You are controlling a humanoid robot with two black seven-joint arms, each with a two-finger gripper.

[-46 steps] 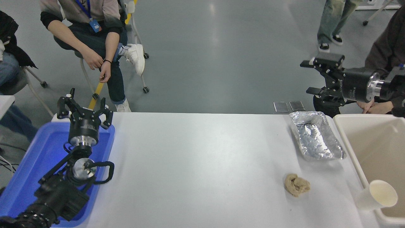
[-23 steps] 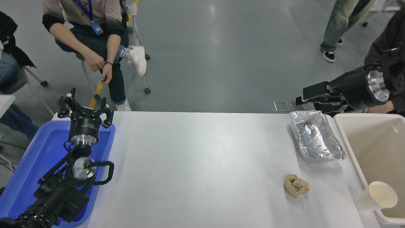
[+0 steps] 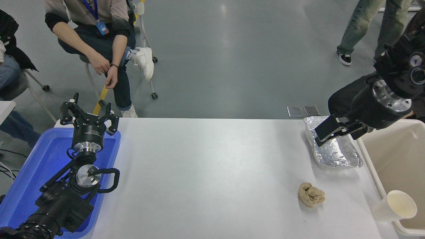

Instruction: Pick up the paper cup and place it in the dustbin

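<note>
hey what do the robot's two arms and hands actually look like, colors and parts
Both arms are matte black with polished silver metal rings at the wrist. The left hand is a black cylinder ending in forked black fingers, and a looped black cable hangs by its wrist. The right hand has flat, blocky black fingers below a wide silver collar.

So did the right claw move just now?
Yes. The right claw came down and nearer, from beyond the table's far edge to over the foil tray.
</note>
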